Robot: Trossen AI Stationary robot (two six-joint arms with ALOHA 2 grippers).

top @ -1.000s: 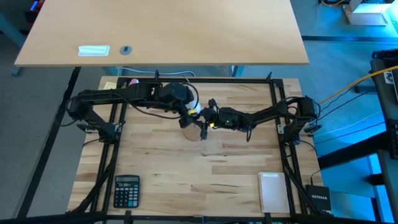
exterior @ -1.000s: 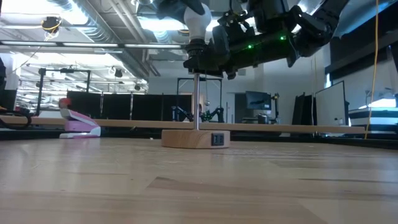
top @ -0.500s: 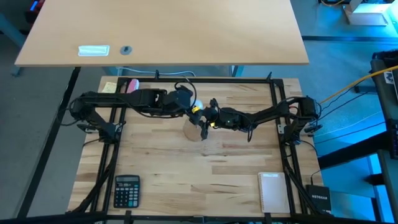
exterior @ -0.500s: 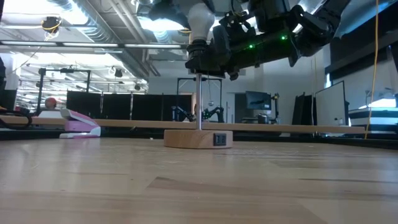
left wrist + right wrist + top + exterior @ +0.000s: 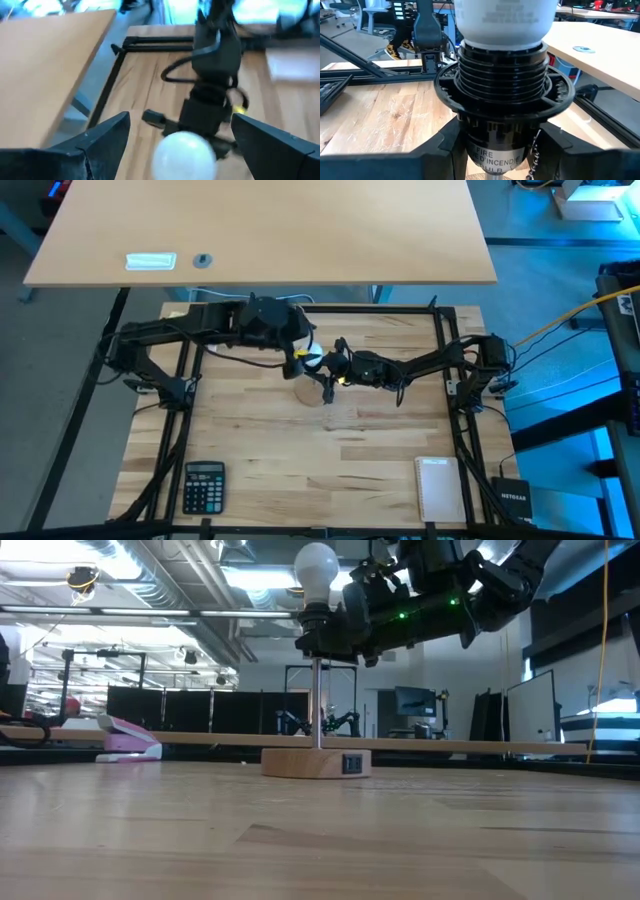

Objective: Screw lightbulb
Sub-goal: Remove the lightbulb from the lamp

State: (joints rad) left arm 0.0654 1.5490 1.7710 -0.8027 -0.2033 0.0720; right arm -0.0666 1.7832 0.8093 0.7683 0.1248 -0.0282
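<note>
Left hand (image 5: 177,137) wide, now backed off the lightbulb (image 5: 317,570); right hand (image 5: 325,640) clamped on socket (image 5: 500,100).

lightbulb (image 5: 316,566) | white, pear-shaped | upright, base down | seated in black socket (image 5: 318,628) atop stand

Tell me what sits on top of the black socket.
The lightbulb stands upright in the socket, which the right gripper holds. Its screw base is hidden inside. The left gripper is open above the bulb.

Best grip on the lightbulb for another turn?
Take the lightbulb by its round glass globe, from straight above, fingers on opposite sides. It stands upright in the black socket, which the right claw clamps; the left claw hangs open above.
</note>
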